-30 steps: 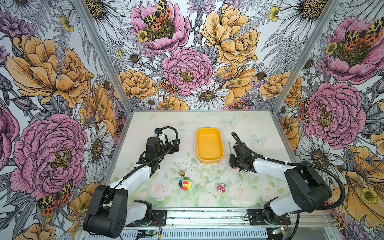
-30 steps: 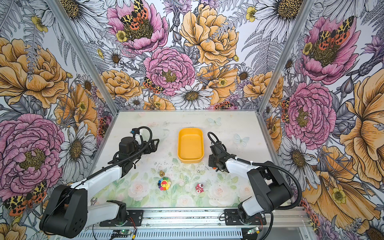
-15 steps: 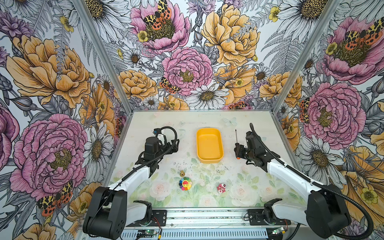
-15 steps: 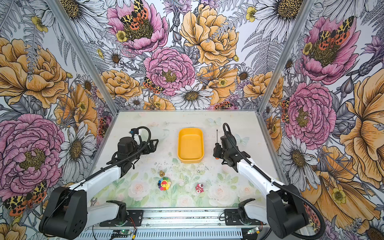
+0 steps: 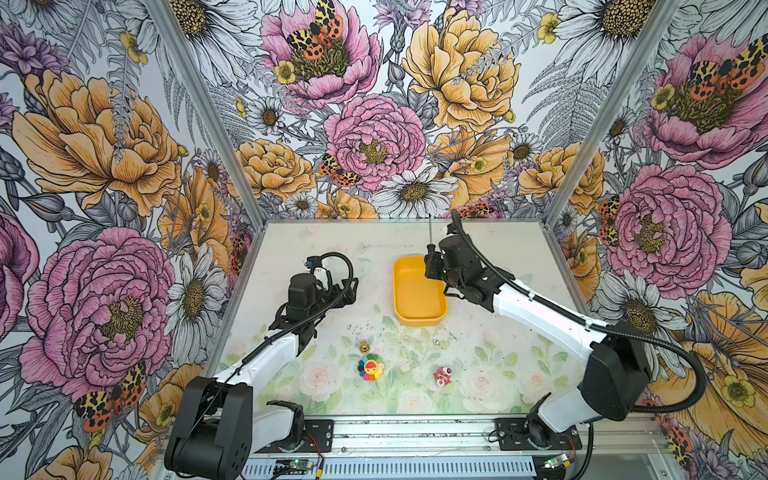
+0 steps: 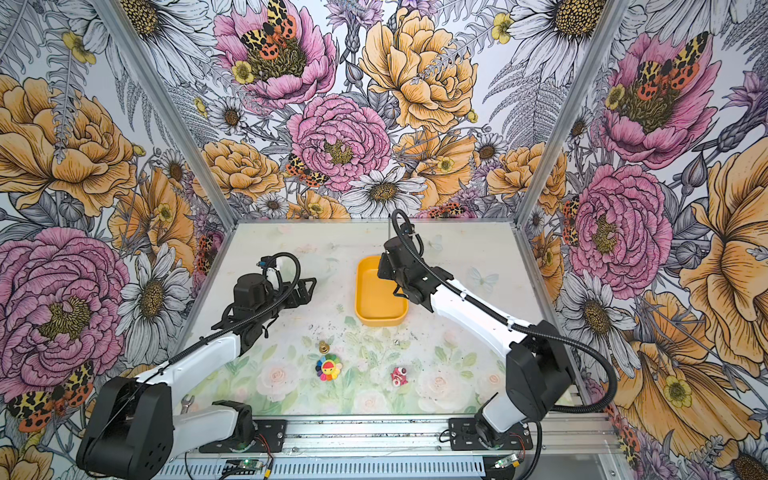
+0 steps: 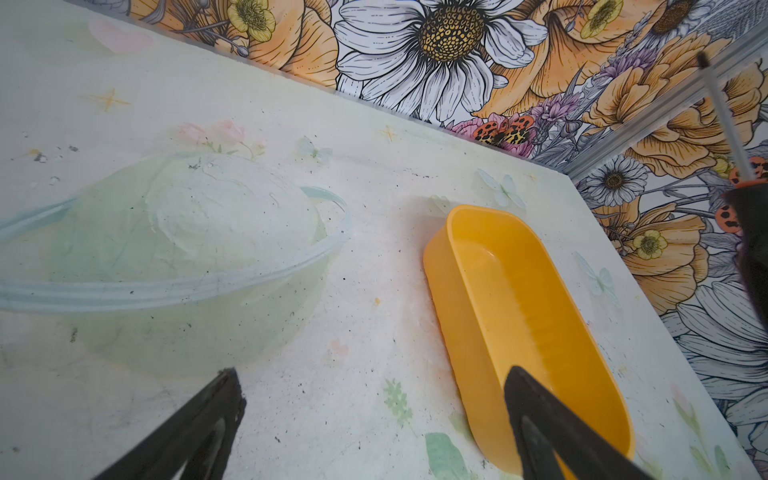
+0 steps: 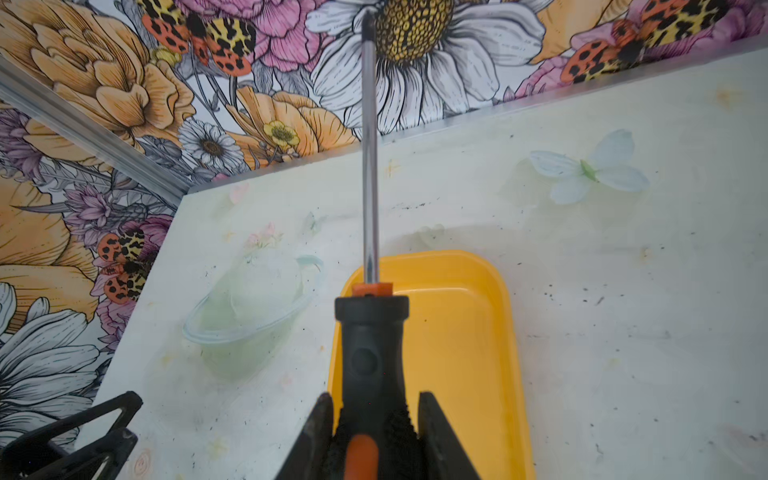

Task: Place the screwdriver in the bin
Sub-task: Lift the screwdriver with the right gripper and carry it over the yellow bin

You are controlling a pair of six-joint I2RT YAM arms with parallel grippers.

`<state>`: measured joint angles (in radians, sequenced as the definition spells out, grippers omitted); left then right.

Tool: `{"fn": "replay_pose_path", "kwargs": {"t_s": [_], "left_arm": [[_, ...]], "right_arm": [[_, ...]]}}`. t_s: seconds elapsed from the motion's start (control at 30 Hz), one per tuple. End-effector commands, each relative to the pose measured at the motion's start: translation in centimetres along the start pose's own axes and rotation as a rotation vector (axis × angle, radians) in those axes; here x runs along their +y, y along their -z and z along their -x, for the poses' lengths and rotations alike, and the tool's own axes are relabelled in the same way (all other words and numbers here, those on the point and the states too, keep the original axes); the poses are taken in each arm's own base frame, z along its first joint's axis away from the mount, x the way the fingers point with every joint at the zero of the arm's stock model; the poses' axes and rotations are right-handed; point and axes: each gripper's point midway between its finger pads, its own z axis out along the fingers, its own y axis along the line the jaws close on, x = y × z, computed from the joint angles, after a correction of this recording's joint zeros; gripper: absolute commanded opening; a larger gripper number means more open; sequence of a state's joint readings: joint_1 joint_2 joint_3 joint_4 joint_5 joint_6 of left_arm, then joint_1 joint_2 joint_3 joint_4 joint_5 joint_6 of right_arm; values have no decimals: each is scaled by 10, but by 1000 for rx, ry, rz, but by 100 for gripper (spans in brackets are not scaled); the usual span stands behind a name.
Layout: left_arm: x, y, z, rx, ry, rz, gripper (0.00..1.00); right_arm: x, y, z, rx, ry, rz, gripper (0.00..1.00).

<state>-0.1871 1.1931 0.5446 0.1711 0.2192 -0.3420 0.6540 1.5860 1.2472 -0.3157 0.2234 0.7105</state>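
My right gripper (image 5: 432, 268) (image 8: 374, 399) is shut on the black-and-orange handle of the screwdriver (image 5: 431, 235) (image 8: 369, 174). It holds it in the air above the far right part of the yellow bin (image 5: 415, 299) (image 6: 380, 299) (image 8: 457, 332). The thin shaft points away toward the back wall. The bin sits empty on the table. My left gripper (image 5: 353, 289) (image 7: 372, 374) hovers open and empty to the left of the bin (image 7: 519, 299), and the screwdriver (image 7: 723, 116) shows at the edge of its view.
Near the front lie a small brass piece (image 5: 364, 346), a rainbow flower toy (image 5: 370, 369) and a red-pink toy (image 5: 443, 376). A silver wrench (image 6: 185, 403) lies by the left arm's base. Flowered walls close in the table on three sides.
My right gripper has risen from the table right of the bin with the screwdriver and moved left and back over the bin. The left arm has hardly moved.
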Motion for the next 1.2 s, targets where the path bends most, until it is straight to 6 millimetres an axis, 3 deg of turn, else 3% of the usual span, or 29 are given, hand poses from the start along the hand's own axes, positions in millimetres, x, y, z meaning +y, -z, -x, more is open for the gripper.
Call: {"fn": "replay_pose_path", "kwargs": {"t_s": [0.0, 0.27, 0.4, 0.77, 1.17], "left_arm": [[-2, 7, 6, -7, -4, -12, 99], [4, 11, 9, -13, -1, -1, 99], [6, 11, 7, -9, 2, 3, 99], [8, 12, 6, -7, 5, 9, 99], [12, 13, 4, -5, 5, 20, 99]], "right_arm": [[-2, -15, -14, 39, -25, -69, 0], [-16, -42, -66, 212, 17, -174, 0], [-22, -52, -82, 255, 21, -190, 0], [-24, -85, -104, 320, 47, -212, 0], [-34, -97, -123, 361, 60, -246, 0]]}}
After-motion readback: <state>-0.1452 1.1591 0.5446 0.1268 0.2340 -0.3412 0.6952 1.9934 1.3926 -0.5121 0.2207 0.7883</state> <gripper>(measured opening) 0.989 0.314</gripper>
